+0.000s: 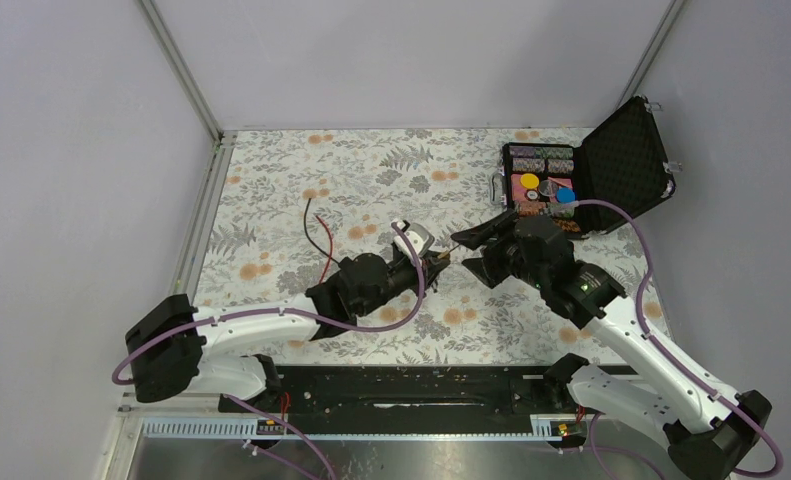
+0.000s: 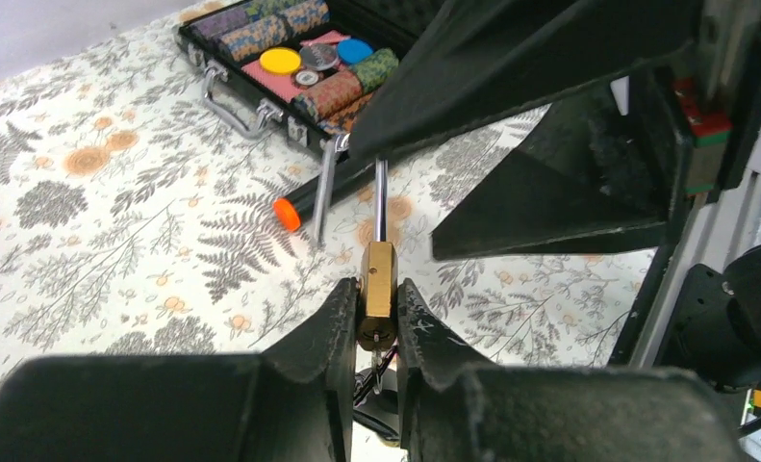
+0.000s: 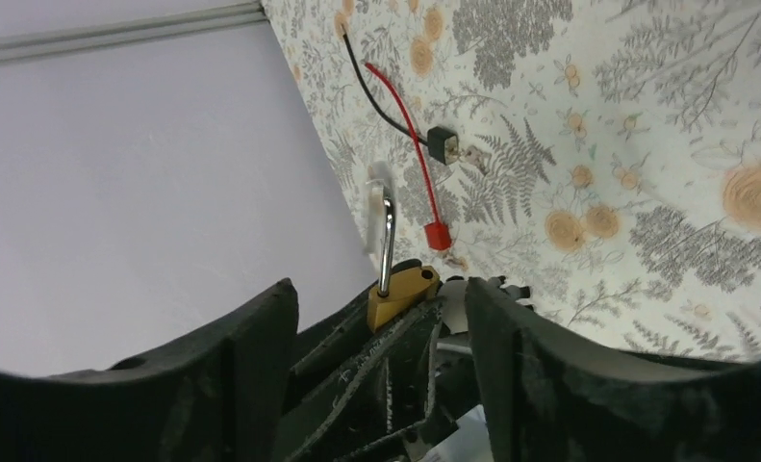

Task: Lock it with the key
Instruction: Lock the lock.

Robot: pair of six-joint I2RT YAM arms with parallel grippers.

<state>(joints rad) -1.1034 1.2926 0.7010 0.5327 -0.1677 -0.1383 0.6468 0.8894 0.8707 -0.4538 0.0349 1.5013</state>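
Holding: left gripper pinches the padlock, shackle sideways.
Opposite: right gripper spread wide beside shackle, gripping nothing.
Key: not clearly visible.
Tip: probably close the right gripper on the shackle to take the padlock.

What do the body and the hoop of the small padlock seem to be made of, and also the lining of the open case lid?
The padlock body looks like brass: a golden-yellow block with a dull metallic sheen. The hoop is probably steel, silvery and polished, with a bright highlight along it. The case lid lining appears to be black foam, matte with a dimpled texture.
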